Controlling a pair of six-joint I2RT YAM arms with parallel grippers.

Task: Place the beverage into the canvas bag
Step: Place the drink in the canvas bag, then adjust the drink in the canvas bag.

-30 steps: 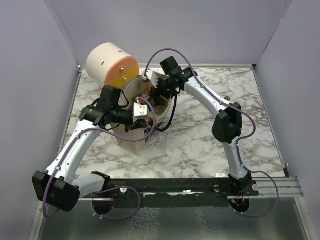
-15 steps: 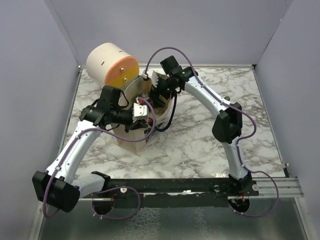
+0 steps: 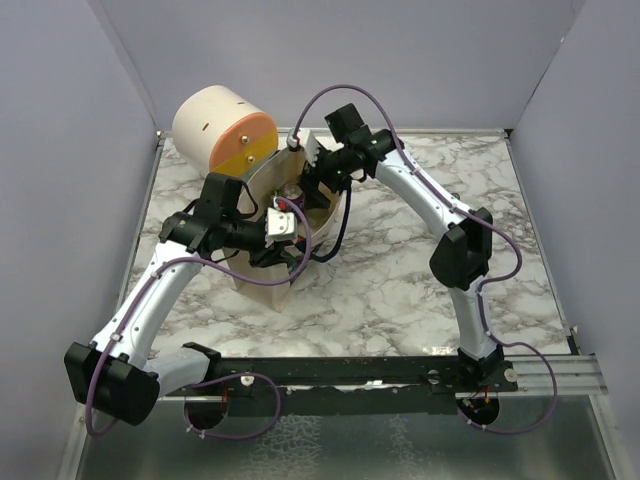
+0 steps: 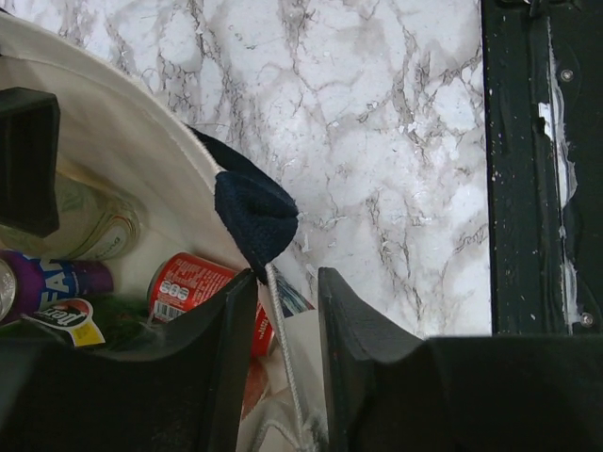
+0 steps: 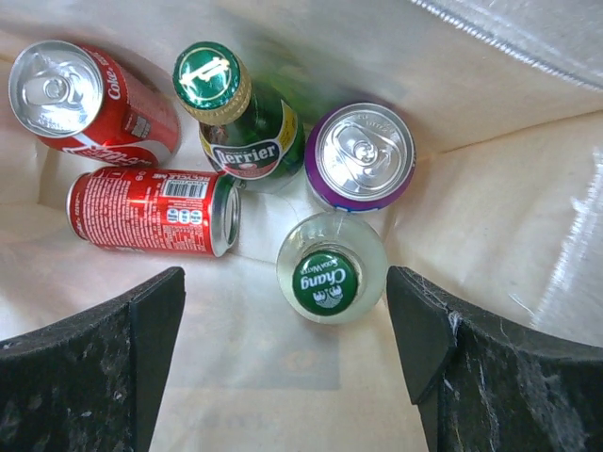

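Right tool (image 5: 287, 294) has risen — jaws spread over the canvas bag (image 5: 330, 47).

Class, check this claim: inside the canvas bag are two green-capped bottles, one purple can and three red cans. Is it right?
No. The right wrist view shows only two red cans in the canvas bag: the Coke can and the toppled can. The rest stands.

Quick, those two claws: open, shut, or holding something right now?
Left gripper: partly open, with the rim of the bag loose between its fingers.
Right gripper: wide open, holding nothing.
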